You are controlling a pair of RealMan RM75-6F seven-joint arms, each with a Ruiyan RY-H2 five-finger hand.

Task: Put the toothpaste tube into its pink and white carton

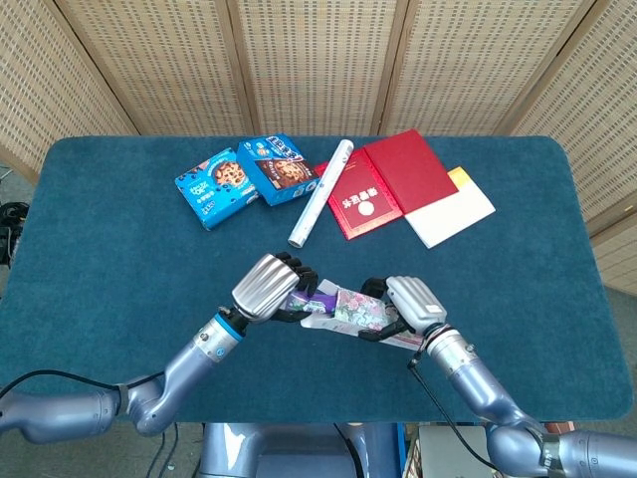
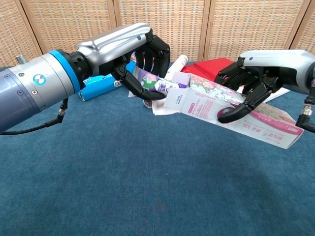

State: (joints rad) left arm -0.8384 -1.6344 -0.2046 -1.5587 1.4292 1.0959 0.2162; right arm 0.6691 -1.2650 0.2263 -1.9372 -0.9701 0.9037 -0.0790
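Left hand (image 2: 142, 54) grips the toothpaste tube (image 2: 156, 84), its front end already inside the open mouth of the carton (image 2: 231, 110), which the right hand (image 2: 251, 78) holds above the tabletop (image 2: 147, 187). Risk: tube's angled vs. carton, so it could snag a flap (image 2: 170, 101) and buckle the mouth, or jam.

Setting: a staged test room, not a lived-in home. You face a table (image 1: 119, 229) covered in blue cloth, woven rattan screens (image 1: 318, 60) closing it off beyond your left hand (image 1: 271, 286) and right hand (image 1: 413, 299), assorted goods laid out between.
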